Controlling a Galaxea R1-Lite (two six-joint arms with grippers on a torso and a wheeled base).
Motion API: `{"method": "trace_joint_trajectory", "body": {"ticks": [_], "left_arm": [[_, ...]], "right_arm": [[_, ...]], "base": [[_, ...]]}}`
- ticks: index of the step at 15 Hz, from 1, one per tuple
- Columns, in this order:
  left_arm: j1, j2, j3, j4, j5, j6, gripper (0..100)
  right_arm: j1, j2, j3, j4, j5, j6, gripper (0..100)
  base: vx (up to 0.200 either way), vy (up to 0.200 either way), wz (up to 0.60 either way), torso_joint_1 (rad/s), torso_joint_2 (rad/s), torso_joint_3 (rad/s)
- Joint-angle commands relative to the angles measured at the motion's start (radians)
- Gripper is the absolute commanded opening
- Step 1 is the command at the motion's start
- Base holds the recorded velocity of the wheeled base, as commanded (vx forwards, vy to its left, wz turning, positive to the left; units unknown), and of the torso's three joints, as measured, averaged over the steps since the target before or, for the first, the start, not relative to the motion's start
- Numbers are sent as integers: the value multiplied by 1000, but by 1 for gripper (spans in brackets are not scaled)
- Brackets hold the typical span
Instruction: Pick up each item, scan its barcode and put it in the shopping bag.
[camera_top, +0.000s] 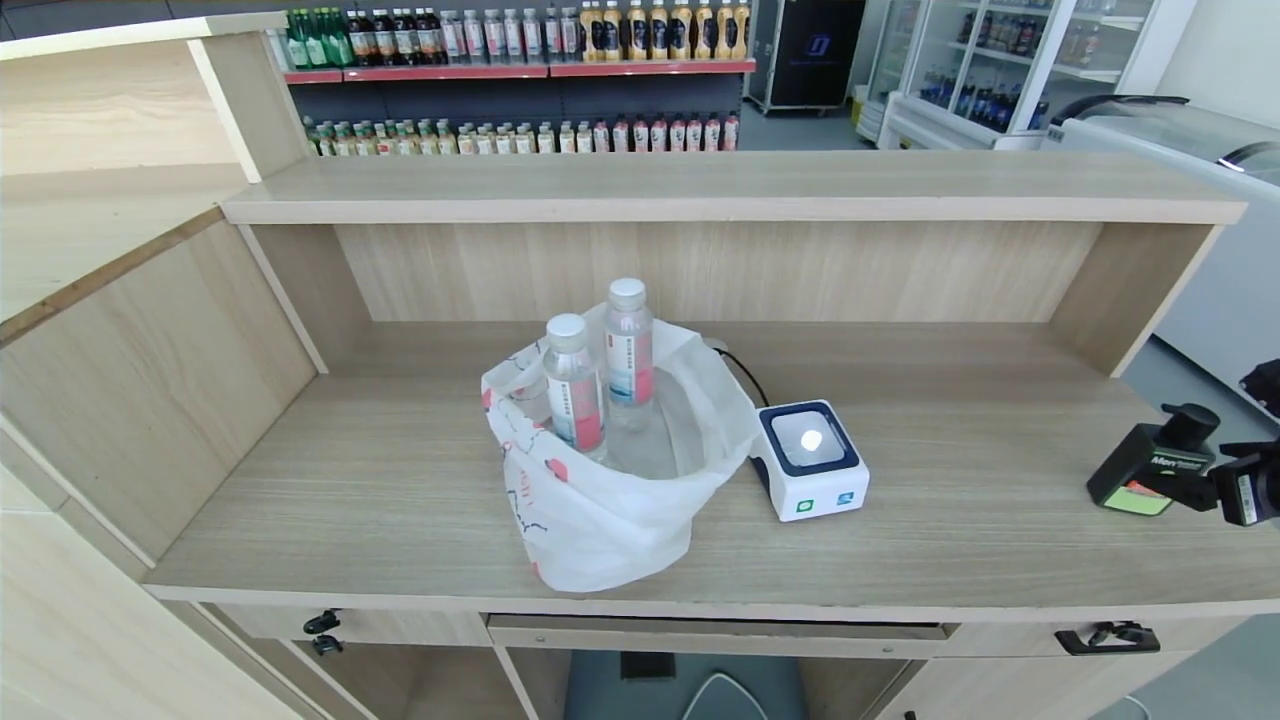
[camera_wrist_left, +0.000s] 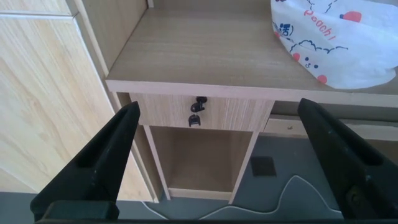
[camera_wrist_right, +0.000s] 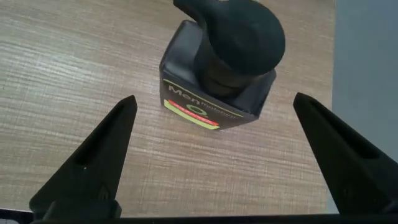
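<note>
At the table's edge, a dark bottle is framed by the spread right claw; likely stiff and light, it is best gripped across its flat sides.

I count two water bottles, one bag, one scanner, plus one black pump bottle far right.

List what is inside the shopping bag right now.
Two capped bottles stand upright in the shopping bag. Its front wall covers their bases, so anything lying at the bottom cannot be seen.
</note>
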Motion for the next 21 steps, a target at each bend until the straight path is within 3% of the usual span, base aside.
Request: {"method": "trace_joint_trajectory", "body": {"ticks": [1,7,16,17,21], "left_arm": [[1,0,0,0,0,0,100],[1,0,0,0,0,0,100],[1,0,0,0,0,0,100],[1,0,0,0,0,0,100],[1,0,0,0,0,0,100]], "right_arm": [[5,72,-17,-1,33,-29,100],[62,184,-107,-1,122,-146,100],[200,211,-112,-1,211,-149,100],[201,211,-110,-1,234,-150,0],[210,205,-109,-2,238,-150,0]], "base": [[0,0,0,0,0,0],[0,0,0,0,0,0],[0,0,0,0,0,0],[0,0,0,0,0,0],[0,0,0,0,0,0]]}}
